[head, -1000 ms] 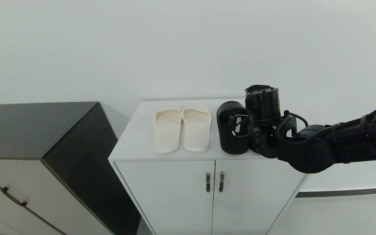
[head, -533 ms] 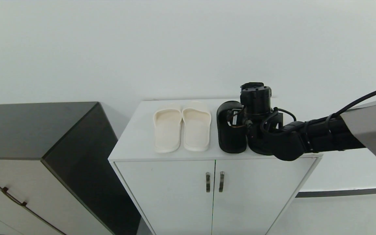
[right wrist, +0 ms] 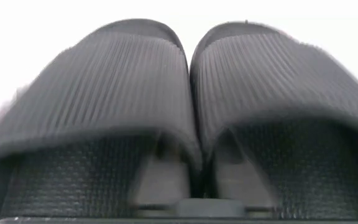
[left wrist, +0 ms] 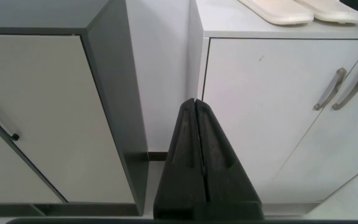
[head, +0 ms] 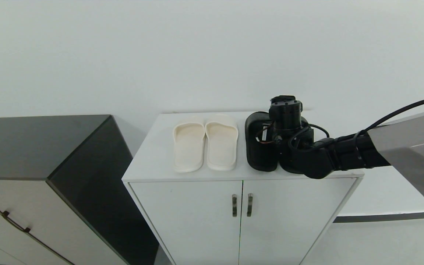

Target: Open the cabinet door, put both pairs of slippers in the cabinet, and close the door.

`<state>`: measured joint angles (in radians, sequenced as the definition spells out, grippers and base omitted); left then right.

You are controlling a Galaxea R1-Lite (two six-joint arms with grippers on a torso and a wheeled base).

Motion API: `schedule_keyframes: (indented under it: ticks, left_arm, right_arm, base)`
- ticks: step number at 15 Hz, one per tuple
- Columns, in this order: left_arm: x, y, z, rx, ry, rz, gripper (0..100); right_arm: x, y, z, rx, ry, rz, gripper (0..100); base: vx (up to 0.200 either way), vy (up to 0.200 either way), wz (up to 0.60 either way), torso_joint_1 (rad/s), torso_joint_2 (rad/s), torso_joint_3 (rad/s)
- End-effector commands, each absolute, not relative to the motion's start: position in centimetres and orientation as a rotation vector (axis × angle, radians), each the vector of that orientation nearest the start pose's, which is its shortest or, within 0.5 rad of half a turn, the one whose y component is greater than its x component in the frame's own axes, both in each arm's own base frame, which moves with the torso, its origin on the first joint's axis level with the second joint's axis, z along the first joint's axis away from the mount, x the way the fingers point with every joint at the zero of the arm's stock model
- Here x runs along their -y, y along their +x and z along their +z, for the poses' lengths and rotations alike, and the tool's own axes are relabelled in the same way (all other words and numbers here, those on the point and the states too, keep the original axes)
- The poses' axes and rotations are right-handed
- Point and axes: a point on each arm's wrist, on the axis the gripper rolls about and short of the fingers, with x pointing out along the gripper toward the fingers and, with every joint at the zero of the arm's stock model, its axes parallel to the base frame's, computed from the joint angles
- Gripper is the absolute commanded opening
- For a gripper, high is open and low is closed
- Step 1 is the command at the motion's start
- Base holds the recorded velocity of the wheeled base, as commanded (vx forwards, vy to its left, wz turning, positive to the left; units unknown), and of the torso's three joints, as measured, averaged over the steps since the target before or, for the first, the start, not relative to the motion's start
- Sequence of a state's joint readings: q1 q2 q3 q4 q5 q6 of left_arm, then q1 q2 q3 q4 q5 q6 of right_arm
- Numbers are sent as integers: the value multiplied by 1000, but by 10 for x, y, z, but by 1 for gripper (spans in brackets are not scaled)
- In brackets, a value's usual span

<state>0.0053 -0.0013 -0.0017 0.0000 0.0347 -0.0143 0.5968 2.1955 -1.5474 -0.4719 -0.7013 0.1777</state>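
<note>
Right arm has pushed in toward the far side over the last second. Its wrist now sits lower and closer over the black slippers (head: 258, 147), and more of the grey forearm shows at the right edge. Nothing else has shifted: the white slippers (head: 204, 143) lie as before and both doors (head: 193, 221) stay shut.

Black pair sits side by side on the right part of the white cabinet's top (head: 153, 158), touching each other, with the white pair just to their left.

Right tool (right wrist: 199, 179): in the wrist view its two fingers (right wrist: 157, 180) are close together, one slid under the strap of each black slipper. The two inner strap walls stand between them. It is closing on them; blur makes the contact hard to judge.

Left tool (left wrist: 196, 112): fingers pressed flat together, holding nothing. It hangs low in front of the gap between the dark cabinet (head: 31, 147) and the white one, with the door handles (head: 234, 205) off to its right.

Reading: the reach is finished and the step under way is probably a squeeze on the two inner straps, to lift both black slippers as one. The door has not been opened, so a lifted pair has nowhere to go until a handle is pulled. The left tool is the free one and the nearer to it.

Risk: soft straps could slip, and one slipper could drop off the near edge.
</note>
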Motion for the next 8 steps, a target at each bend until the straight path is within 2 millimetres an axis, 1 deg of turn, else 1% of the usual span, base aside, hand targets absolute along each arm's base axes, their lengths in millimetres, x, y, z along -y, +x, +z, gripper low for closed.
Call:
schedule_keyframes:
  ticks: [1, 3, 5, 6, 7, 8]
  left_arm:
    - [-1, -23, 76, 2, -15, 41, 0]
    - [-1, -23, 76, 2, -15, 41, 0]
    - [-1, -23, 76, 2, -15, 41, 0]
    - [-1, -23, 76, 2, -15, 41, 0]
    - [-1, -23, 76, 2, -15, 41, 0]
    - [-1, -23, 76, 2, -15, 41, 0]
  right_arm:
    - [-241, 381, 191, -115, 83, -118, 0]
    - [-239, 376, 198, -106, 88, -115, 0]
    - [-229, 354, 219, -91, 94, -97, 0]
    - [-227, 340, 228, -85, 101, -61, 0]
    - [-226, 331, 233, -87, 104, -23, 0]
    - [-223, 309, 241, -93, 105, 55, 0]
  base:
    - [0, 0, 0, 0, 0, 0]
    - [0, 0, 0, 0, 0, 0]
    - [0, 0, 0, 0, 0, 0]
    - [0, 0, 0, 0, 0, 0]
    - [0, 0, 0, 0, 0, 0]
    - [0, 0, 0, 0, 0, 0]
